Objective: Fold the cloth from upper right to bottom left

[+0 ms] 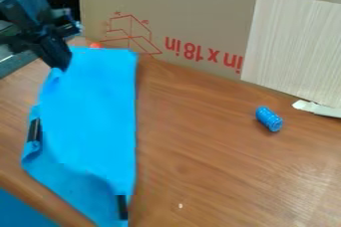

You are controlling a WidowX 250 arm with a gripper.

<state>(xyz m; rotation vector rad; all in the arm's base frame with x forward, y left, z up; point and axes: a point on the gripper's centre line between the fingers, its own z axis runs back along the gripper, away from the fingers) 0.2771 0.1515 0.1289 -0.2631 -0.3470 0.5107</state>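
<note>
One blue cloth (pixel 96 116) lies on the brown wooden table (pixel 206 161), on the view's left side, stretching from about 11 o'clock down to 7 o'clock. Its long axis runs nearly 12 to 6 o'clock; the right edge is fairly straight, the left one uneven, with folded material toward 8 o'clock. The cloth has two black strips, one (pixel 35 130) on its left edge and one (pixel 122 207) near its lower end, both roughly upright in the view.

One black gripper (pixel 63 66) slants down from 10 o'clock, its tip at the cloth's upper-left edge; it is nearly closed, pinching the fabric and holding it up off the table.

One ridged blue cylinder (pixel 269 119) lies near 3 o'clock, well apart from the cloth, its axis pointing 11 to 5 o'clock. One cardboard panel (pixel 193 12) with red print stands behind, from 11 to 2 o'clock.
</note>
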